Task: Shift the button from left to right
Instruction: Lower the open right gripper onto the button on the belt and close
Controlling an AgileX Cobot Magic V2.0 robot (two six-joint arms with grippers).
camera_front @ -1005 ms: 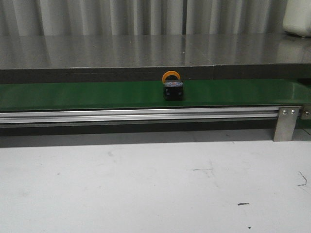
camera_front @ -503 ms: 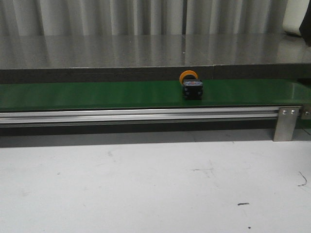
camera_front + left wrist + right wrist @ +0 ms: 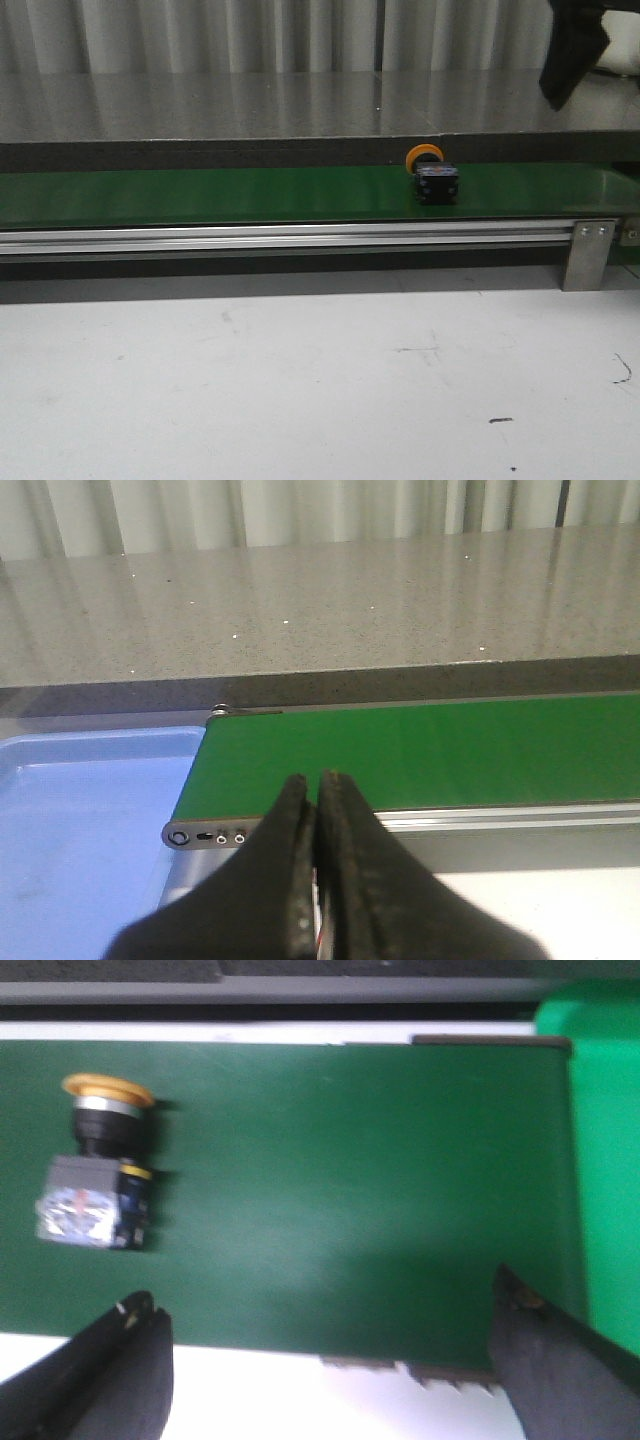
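one button (image 3: 433,177) lies ungrasped on the green belt (image 3: 200,195), frame right of centre; right hand (image 3: 330,1360) spread above, left hand (image 3: 318,810) pressed together

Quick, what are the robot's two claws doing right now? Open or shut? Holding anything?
Left gripper: shut, holding nothing.
Right gripper: open wide above the green belt, empty; the button lies on the belt, untouched.

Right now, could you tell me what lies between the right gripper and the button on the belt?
Nothing but bare green belt. The right wrist view shows the open right gripper with the button lying off to one side, untouched.
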